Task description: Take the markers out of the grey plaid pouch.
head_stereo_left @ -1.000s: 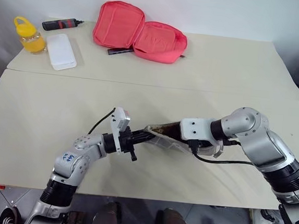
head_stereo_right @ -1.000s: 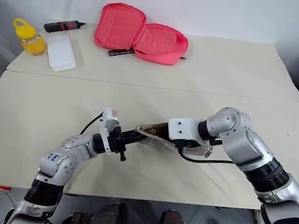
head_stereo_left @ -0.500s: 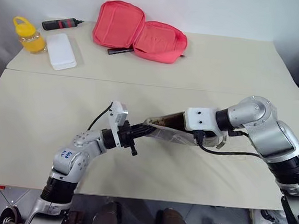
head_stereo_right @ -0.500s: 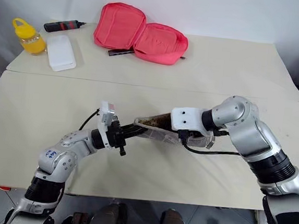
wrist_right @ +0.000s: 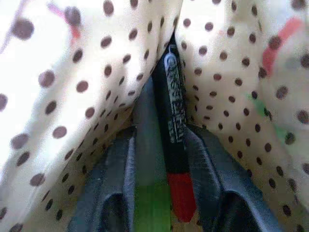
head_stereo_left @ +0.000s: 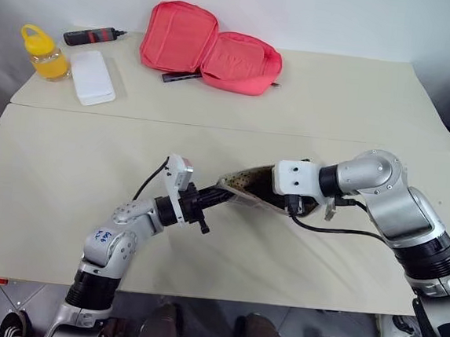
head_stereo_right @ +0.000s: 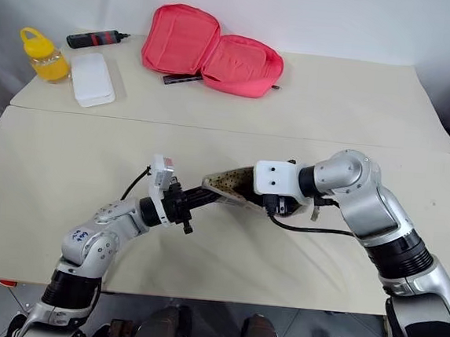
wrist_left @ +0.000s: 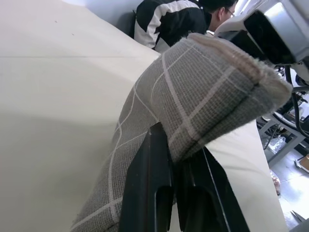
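Closing right gripper inside the pouch now pinches the dark red-ended marker, left gripper clenched on the rim, so pull-out looks next.

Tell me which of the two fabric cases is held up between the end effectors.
The grey plaid pouch, dotted lining showing, clamped at one end by the left end effector. The coral-red zip case lies open at the table's far side.
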Controlling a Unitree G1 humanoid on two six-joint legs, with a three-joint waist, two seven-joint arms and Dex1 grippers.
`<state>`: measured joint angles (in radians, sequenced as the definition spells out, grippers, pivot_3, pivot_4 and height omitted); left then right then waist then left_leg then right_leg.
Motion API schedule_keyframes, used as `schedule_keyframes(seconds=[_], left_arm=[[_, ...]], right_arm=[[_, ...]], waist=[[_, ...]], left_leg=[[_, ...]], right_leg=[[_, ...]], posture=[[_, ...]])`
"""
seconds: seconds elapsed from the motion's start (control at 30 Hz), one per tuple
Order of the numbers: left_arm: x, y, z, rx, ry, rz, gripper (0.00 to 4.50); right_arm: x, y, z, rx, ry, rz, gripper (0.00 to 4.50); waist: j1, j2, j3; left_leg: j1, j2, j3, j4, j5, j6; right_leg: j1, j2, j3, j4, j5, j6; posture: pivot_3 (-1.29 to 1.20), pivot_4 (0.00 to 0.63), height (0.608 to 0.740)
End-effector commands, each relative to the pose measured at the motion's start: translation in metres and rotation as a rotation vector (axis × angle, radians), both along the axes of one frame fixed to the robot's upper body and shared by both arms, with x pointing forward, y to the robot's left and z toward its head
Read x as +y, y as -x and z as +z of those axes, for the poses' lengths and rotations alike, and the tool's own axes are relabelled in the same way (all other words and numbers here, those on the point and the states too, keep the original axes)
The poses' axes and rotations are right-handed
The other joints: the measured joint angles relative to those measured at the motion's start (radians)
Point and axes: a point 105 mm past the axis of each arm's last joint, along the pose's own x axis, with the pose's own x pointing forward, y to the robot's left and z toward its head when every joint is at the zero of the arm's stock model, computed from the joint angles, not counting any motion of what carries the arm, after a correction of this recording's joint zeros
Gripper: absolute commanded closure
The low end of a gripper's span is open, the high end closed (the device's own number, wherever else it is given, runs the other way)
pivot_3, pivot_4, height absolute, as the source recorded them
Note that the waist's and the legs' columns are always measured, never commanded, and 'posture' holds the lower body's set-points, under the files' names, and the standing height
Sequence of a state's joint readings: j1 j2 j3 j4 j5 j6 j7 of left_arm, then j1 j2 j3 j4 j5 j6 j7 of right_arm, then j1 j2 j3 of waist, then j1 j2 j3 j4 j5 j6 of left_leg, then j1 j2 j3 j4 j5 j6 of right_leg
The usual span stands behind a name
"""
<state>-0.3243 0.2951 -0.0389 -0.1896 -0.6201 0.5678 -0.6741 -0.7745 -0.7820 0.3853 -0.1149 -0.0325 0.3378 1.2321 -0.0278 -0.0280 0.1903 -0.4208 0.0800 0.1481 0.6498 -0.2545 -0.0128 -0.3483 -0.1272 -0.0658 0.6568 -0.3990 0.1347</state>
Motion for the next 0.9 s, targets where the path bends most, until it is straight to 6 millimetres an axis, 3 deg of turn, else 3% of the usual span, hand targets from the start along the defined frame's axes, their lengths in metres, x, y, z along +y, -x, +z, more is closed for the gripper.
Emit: schedule_keyframes(seconds=[0.03, 0.33, 0.5, 0.63, 0.73, 0.9], left_arm=[[-0.003, 0.006, 0.014, -0.061, 0.015, -0.016, 4.5], [-0.005, 0.008, 0.01, -0.058, 0.006, -0.019, 4.5], [-0.014, 0.01, 0.008, -0.099, -0.05, -0.05, 4.5], [-0.015, 0.008, 0.011, -0.205, -0.116, -0.025, 4.5], [-0.013, 0.004, 0.011, -0.369, -0.24, 0.003, 4.5], [-0.009, -0.008, 0.025, -0.474, -0.239, 0.089, 4.5]], right_arm=[[0.004, -0.003, 0.01, -0.078, -0.007, 0.019, 2.49], [0.001, -0.006, 0.033, -0.152, 0.026, 0.043, 2.49], [0.005, -0.009, 0.026, -0.158, 0.043, 0.052, 2.49], [0.003, -0.016, 0.029, -0.177, 0.016, 0.026, 2.49], [-0.006, -0.014, 0.02, -0.1, 0.038, 0.0, 2.49], [-0.006, -0.01, 0.024, -0.059, -0.003, -0.027, 2.49]], waist=[[0.0, 0.0, 0.0], [-0.001, 0.0, 0.0], [0.001, 0.0, 0.0], [-0.001, 0.0, 0.0], [0.0, 0.0, 0.0], [0.001, 0.0, 0.0]], left_leg=[[0.0, 0.0, 0.0, 0.0, 0.0, 0.0], [0.0, 0.0, 0.0, 0.0, 0.0, 0.0], [0.0, 0.0, 0.0, 0.0, 0.0, 0.0], [0.0, 0.0, 0.0, 0.0, 0.0, 0.0], [0.0, 0.0, 0.001, 0.0, 0.0, 0.0], [0.0, 0.0, 0.001, 0.0, 0.0, 0.0]], right_leg=[[0.0, 0.0, 0.0, 0.0, 0.0, 0.0], [0.0, 0.0, 0.0, 0.0, 0.0, 0.0], [0.0, 0.0, 0.0, 0.0, 0.0, 0.0], [0.0, 0.0, 0.0, 0.0, 0.0, 0.0], [-0.001, 0.0, 0.0, 0.001, 0.0, 0.0], [-0.001, 0.0, 0.0, 0.001, 0.0, 0.0]], posture=[[0.0, 0.15, 0.74], [0.0, 0.15, 0.74], [0.0, 0.15, 0.74], [0.0, 0.15, 0.74], [0.0, 0.15, 0.74], [0.0, 0.15, 0.74]])
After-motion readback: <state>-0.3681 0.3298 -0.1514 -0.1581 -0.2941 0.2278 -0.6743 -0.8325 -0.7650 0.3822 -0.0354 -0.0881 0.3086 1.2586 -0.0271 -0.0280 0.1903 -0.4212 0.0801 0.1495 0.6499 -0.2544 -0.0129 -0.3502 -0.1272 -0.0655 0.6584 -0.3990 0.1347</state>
